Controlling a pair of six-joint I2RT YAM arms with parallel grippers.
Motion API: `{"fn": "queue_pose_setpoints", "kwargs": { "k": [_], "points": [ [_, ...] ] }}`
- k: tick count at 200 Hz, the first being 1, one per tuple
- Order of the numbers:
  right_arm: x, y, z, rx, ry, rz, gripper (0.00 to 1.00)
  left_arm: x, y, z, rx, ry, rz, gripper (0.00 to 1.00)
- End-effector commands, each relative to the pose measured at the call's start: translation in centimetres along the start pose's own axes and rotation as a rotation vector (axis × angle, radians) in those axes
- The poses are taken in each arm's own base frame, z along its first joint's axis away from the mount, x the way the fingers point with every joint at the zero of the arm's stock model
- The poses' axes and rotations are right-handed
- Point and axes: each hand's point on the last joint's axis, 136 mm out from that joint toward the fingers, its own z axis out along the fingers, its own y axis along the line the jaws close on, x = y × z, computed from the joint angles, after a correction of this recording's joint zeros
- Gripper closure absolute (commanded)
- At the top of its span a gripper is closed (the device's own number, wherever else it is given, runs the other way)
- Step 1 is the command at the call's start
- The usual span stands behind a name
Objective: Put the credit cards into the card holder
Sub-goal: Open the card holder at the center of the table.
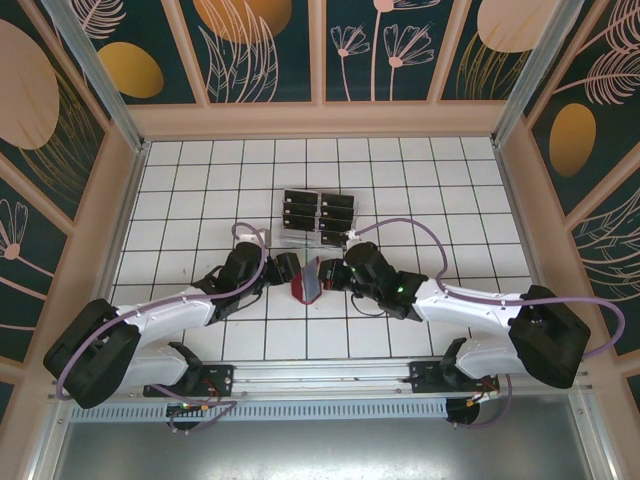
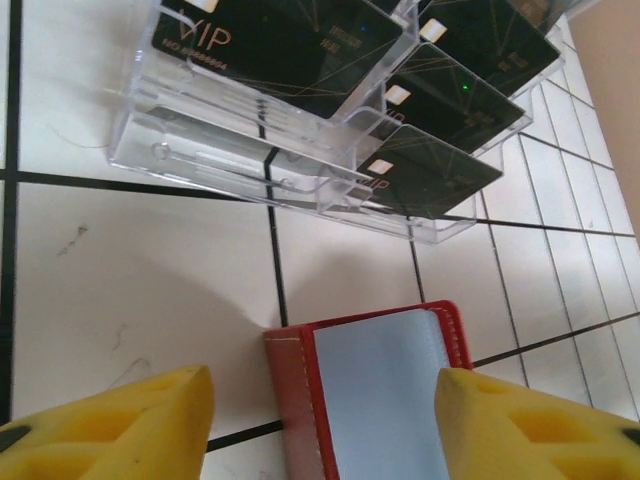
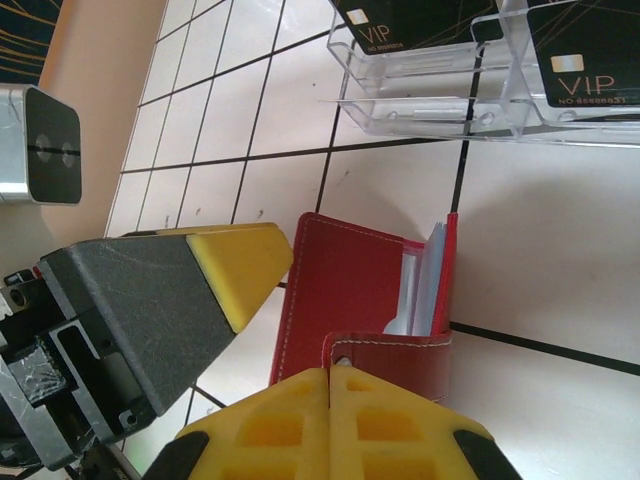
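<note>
Item 1. Small red folding wallet with snap tab and grey-blue inner pocket panel. Stands on edge, partly open, on the white tiled table, just in front of the rack and between the two claws. No card can be seen in its pockets; pale inner leaves show at the open side in the right wrist view.

Item 2. Dark rectangular cards, thin, with gold "VIP" lettering and pale chip marks. All those visible sit in the tiers of the clear plastic slotted rack, apart from the wallet.

Item 3. Left gripper, yellow pads. Released: the fingers stand on either side of the wallet's upper edge with a gap on each side, grasping nothing.

Item 4. Right gripper, yellow pads. Clenched, with the tips meeting at the wallet's snap tab and apparently pinching it, which would explain why the wallet stands upright.

Status. Judged an early stage: the wallet is being held open and steadied, and no card has been transferred. Left to do: lift each card from the rack and slide it into a pocket.
</note>
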Motion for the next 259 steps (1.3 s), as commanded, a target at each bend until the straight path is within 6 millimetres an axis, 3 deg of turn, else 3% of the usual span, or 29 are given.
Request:
{"fn": "queue_pose_setpoints", "kwargs": {
  "k": [1, 73, 106, 126, 151, 215, 259],
  "points": [
    [0.4, -1.1, -0.5, 0.026, -0.013, 0.014, 1.0, 1.2, 2.2, 0.3, -0.081, 0.025, 0.003, 0.45],
    [2.7, -5.3, -0.9, 0.093, -0.014, 0.073, 1.0, 2.6, 5.5, 0.3, -0.216, 0.059, 0.022, 0.61],
    [3.4, -7.9, -0.9, 0.164, -0.021, 0.086, 1.0, 3.3, 6.6, 0.5, -0.263, 0.089, 0.035, 0.62],
    [3.8, -9.7, -0.8, 0.215, -0.024, 0.096, 0.89, 3.5, 7.2, 0.3, -0.294, 0.094, 0.04, 0.61],
    [4.1, -11.2, -0.8, 0.26, -0.023, 0.107, 0.84, 3.7, 8.0, -0.1, -0.323, 0.091, 0.047, 0.58],
    [3.9, -13.5, -0.3, 0.34, -0.015, 0.104, 0.78, 4.4, 8.6, -0.7, -0.335, 0.101, 0.039, 0.56],
    [3.3, -13.8, -0.3, 0.359, -0.005, 0.093, 0.73, 4.7, 9.0, -1.1, -0.332, 0.098, 0.03, 0.55]
  ]
}}
